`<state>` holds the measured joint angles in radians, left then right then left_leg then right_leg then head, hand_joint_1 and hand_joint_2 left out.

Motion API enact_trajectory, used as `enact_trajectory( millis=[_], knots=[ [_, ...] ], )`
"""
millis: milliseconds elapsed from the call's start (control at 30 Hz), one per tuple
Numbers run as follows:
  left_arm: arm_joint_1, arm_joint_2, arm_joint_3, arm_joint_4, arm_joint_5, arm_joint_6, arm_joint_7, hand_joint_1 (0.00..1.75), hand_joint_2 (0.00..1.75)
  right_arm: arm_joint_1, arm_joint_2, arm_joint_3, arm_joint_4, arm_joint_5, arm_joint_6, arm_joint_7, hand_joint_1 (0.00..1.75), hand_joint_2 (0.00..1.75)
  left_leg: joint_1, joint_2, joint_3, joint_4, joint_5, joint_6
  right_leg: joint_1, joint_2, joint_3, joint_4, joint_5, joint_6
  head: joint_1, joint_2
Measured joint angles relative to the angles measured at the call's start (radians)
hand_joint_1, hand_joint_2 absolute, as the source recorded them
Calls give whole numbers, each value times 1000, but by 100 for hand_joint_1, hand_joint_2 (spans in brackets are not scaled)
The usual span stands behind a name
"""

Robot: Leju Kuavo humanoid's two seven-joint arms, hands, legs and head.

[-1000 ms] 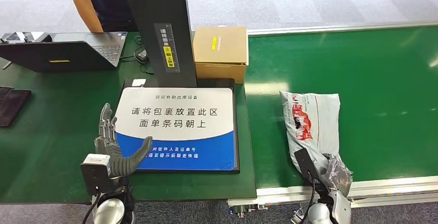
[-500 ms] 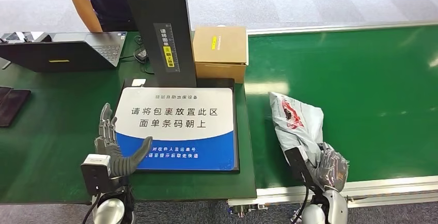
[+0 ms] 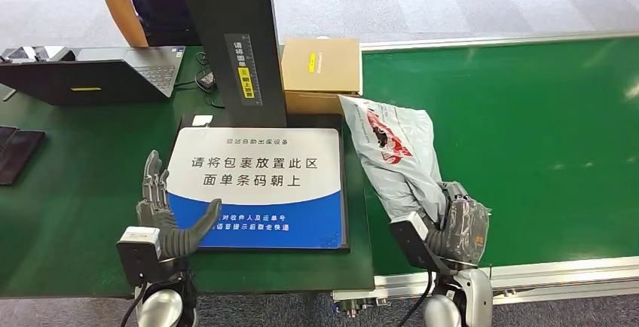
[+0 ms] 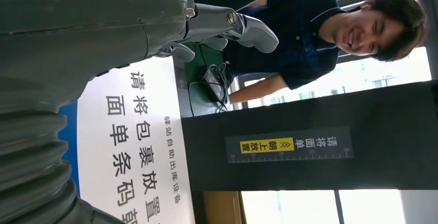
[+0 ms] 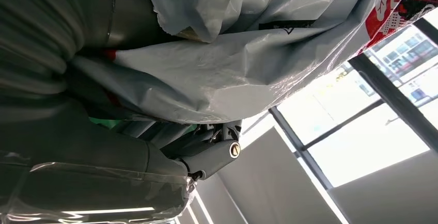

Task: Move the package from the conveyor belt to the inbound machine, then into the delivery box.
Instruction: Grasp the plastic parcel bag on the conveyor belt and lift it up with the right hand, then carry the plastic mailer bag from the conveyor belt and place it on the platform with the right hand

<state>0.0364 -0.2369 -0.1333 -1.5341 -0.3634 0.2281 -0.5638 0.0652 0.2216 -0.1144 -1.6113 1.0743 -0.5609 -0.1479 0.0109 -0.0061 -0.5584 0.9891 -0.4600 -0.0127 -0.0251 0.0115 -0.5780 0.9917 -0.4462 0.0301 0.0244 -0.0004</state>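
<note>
right robot hand: grasping grey package at lower end, lifted and tilted over conveyor belt edge, just beside inbound machine plate | left robot hand: released, fingers spread, at plate's near-left corner on desk

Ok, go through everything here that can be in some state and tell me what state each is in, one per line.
Grey plastic mailer package: gripped at its near end, lifted off the green conveyor belt, tilted toward the scanner.
Right hand: holds the package.
Left hand: holds nothing, fingers apart, beside the blue-and-white scanner pad.
Scanner pad: nothing on it.
Brown cardboard box: closed.
Grey laptop: lid open.
</note>
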Motion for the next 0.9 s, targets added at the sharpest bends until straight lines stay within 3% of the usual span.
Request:
enact_trajectory(
  millis=[267,433,533,767,900],
  knots=[
    [-7,0,-18,24,19,1,-20,0,175,-26,-32,183,-7,6,11,-39,170,175,0,0,0,0,0,0,0,0,0,0,0,0,0,0],
    [-14,2,-33,48,31,8,-32,0,175,-85,-65,333,22,-101,149,-104,172,175,0,0,0,0,0,0,0,0,0,0,0,0,0,0],
    [-18,3,-37,63,41,19,-42,0,175,-116,-85,411,47,-122,181,-125,171,175,0,0,0,0,0,0,0,0,0,0,0,0,0,0],
    [-29,4,-45,83,56,37,-52,0,175,-217,-128,526,113,-185,238,-141,175,175,0,0,0,0,0,0,0,1,0,0,0,0,0,0],
    [-33,4,-52,84,60,49,-44,0,175,-294,-146,588,166,-153,241,-105,175,175,0,0,0,0,0,0,0,0,0,0,0,0,0,0]
  ],
)
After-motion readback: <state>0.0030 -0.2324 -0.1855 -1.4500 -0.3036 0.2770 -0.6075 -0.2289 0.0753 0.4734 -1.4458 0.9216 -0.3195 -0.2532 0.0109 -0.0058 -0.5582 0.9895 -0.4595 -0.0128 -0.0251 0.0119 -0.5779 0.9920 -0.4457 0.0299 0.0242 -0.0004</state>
